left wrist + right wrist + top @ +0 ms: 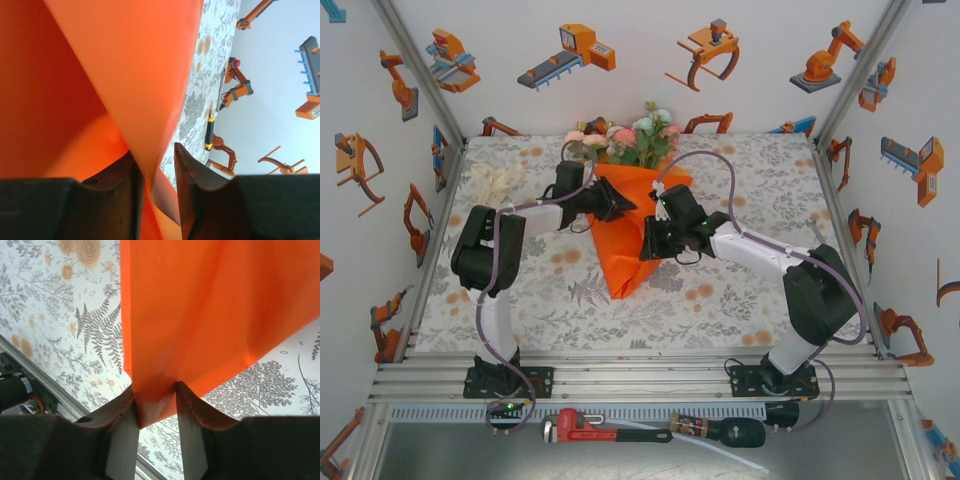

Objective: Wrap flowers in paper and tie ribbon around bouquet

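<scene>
The paper (625, 245) lies in the middle of the surface (740, 290) folded into a rough cone, its point toward the near edge and its wide mouth toward the far wall. The flowers (632, 140) stick out of that far mouth, pink, peach and pale blue heads over green leaves; their stems are hidden.

The left claw (612, 203) sits at the cone's far left flap. In the left wrist view the sheet runs between its fingers (125, 200), against the left one, with a gap beside the right one, so I cannot tell whether it is clenched. The right claw (655, 238) is at the cone's right edge. In the right wrist view a fold of paper fills the space between its fingers (192, 440), but it is not yet grasping that fold.

The ribbon (498, 180) lies bunched at the far left of the surface, well apart from the paper. A red wrench (605, 430) rests on the ledge below the near edge.
</scene>
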Robot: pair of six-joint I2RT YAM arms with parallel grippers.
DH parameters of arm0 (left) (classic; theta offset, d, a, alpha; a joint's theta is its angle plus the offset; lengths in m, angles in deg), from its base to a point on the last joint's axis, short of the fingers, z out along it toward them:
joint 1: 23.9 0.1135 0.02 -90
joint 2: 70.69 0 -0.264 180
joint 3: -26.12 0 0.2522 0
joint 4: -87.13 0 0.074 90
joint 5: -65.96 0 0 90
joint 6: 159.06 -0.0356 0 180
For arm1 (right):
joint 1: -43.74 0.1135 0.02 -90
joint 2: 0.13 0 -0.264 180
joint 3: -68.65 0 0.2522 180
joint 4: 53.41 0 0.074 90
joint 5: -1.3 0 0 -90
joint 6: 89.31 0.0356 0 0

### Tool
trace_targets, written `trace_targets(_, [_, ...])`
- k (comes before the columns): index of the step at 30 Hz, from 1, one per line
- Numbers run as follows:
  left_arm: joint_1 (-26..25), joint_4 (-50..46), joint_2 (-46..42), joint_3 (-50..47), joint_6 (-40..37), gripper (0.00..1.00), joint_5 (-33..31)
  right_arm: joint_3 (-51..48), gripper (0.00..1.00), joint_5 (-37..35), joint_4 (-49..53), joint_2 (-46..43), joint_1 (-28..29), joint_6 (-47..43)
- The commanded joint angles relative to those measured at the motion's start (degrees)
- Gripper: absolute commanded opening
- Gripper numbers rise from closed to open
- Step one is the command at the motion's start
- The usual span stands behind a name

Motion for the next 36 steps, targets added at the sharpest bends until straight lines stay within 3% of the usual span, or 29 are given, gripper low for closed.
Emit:
trace_targets(1, [0.89,-3.58,-9.93,-1.94,-5.62,0.38,-2.96,-0.10,0.24,-1.09,0.23,-1.06,0.11,0.56])
trace_targets(4, [0.75,-10.88,-17.97,-6.94,-12.08,0.39,-7.89,-0.65,0.17,-1.55,-0.58,-1.32,0.11,1.07])
trace_targets(9, [-2.65,-18.46,-23.26,-14.80,-18.58,0.35,-9.99,-1.79,0.19,-0.07,-2.61,-1.57,0.11,3.06])
trace_targets(12, [-5.72,-18.70,-21.66,-16.82,-19.48,0.30,-7.17,-3.85,0.26,-0.25,-3.84,-2.60,0.09,5.44])
trace_targets(15, [-7.87,-15.38,-18.02,-17.12,-18.27,0.27,-1.66,-5.71,0.41,0.06,-4.00,-3.77,0.11,6.94])
trace_targets(17, [-8.95,-12.10,-15.07,-16.94,-17.65,0.26,4.52,-7.17,0.42,-0.49,-4.22,-4.81,0.11,7.61])
trace_targets(19, [-10.73,-11.90,-12.96,-16.41,-18.57,0.25,7.75,-7.98,0.41,-1.33,-4.17,-5.45,0.07,8.20])
trace_targets(23, [-12.81,-17.87,-11.09,-15.78,-22.58,0.24,6.09,-8.32,0.40,-2.55,-3.65,-6.04,0.10,8.87])
trace_targets(32, [-15.60,-21.26,-8.66,-14.85,-27.11,0.22,5.75,-8.57,0.23,-5.48,-2.88,-6.08,0.11,10.10])
trace_targets(36, [-16.73,-22.06,-7.11,-14.87,-27.31,0.22,2.25,-8.77,0.18,-5.32,-3.09,-6.17,0.10,10.09])
